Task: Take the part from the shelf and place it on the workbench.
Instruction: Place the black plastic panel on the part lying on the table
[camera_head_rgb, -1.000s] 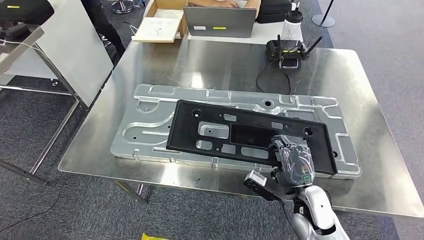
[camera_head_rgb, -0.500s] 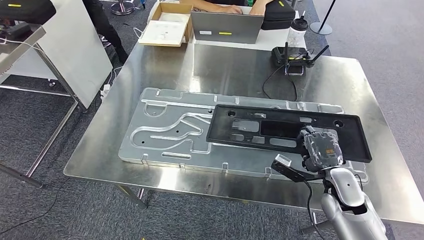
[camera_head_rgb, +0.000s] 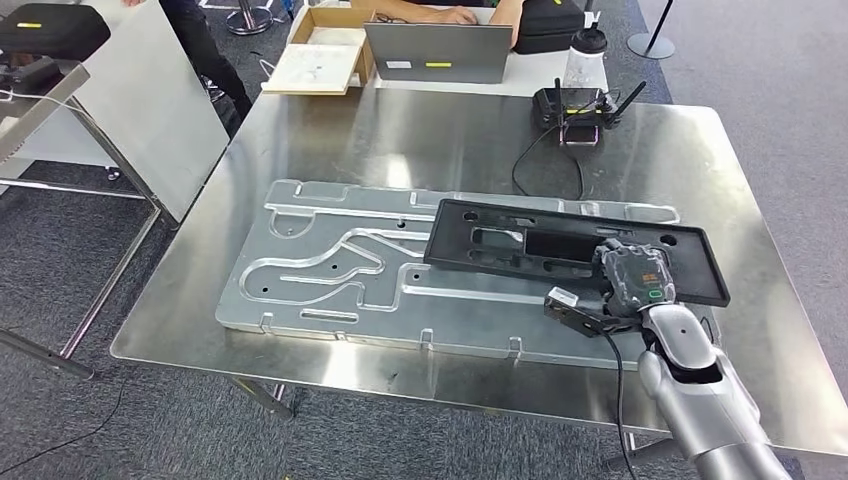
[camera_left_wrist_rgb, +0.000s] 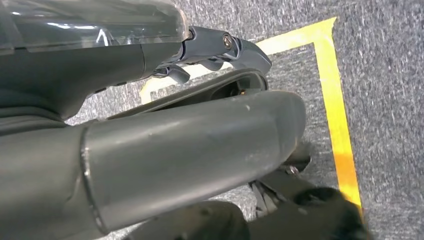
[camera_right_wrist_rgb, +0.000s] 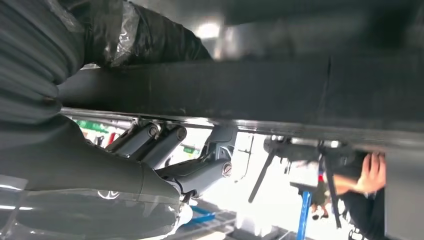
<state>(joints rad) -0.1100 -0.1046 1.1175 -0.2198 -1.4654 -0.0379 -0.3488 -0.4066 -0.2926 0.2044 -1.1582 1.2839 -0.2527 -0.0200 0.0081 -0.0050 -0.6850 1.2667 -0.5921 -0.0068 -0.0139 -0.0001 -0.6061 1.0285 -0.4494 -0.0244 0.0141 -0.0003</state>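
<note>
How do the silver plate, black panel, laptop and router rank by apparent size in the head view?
1. Silver plate, largest.
2. Black panel, which the right hand holds.
3. Laptop, though it sits farther from the camera, so its true size is unsure.
4. Router, smallest.

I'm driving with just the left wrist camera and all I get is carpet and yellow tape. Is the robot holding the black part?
Observer: Yes. The right hand grips the black part at its near edge.
Operator: Is it down on the table?
Observer: It's over the grooved silver plate that lies on the workbench. I can't tell if it touches.
Operator: Is anything else up there?
Observer: A small black box with antennas sits at the far edge.
</note>
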